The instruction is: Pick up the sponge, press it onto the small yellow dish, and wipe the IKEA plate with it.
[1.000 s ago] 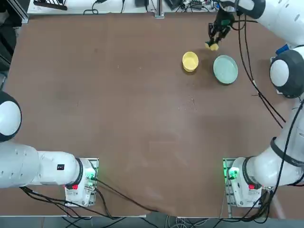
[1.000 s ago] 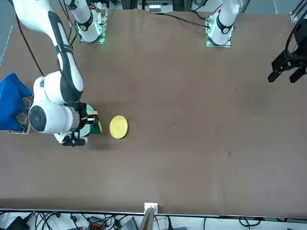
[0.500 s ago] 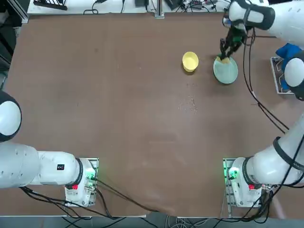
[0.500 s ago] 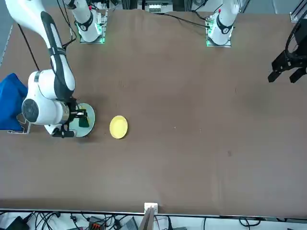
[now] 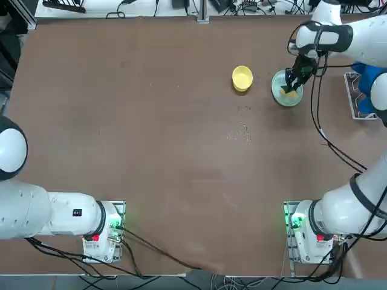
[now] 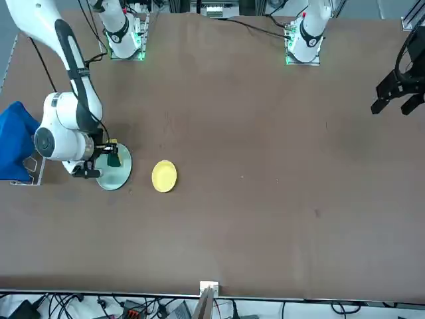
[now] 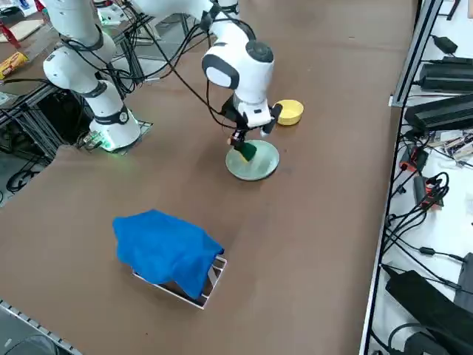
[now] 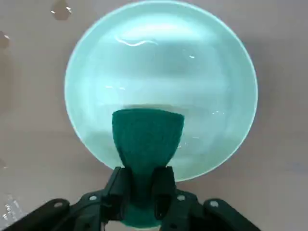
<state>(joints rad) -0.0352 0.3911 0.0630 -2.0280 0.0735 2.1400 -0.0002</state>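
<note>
My right gripper (image 5: 291, 88) is shut on the sponge (image 8: 147, 139), whose dark green top faces the wrist camera. It holds the sponge over the pale blue-green IKEA plate (image 8: 159, 62), and the sponge looks close to or on the plate's surface. In the side view the sponge (image 7: 247, 151) sits over the plate (image 7: 260, 167) under the gripper (image 7: 242, 144). The small yellow dish (image 5: 242, 78) stands apart, just left of the plate (image 5: 279, 95) in the top view. From the front, the sponge (image 6: 113, 159) and plate (image 6: 116, 174) lie beside the dish (image 6: 164, 176).
A blue cloth (image 7: 167, 249) covers a small rack at the table's right edge, close to the plate. Cables (image 5: 326, 130) hang from the right arm over the table. Small water drops lie on the brown tabletop (image 5: 151, 133) near the middle.
The right gripper carried the sponge from beside the yellow dish, across to the IKEA plate, and down towards it. Its grip on the sponge stayed the same.
</note>
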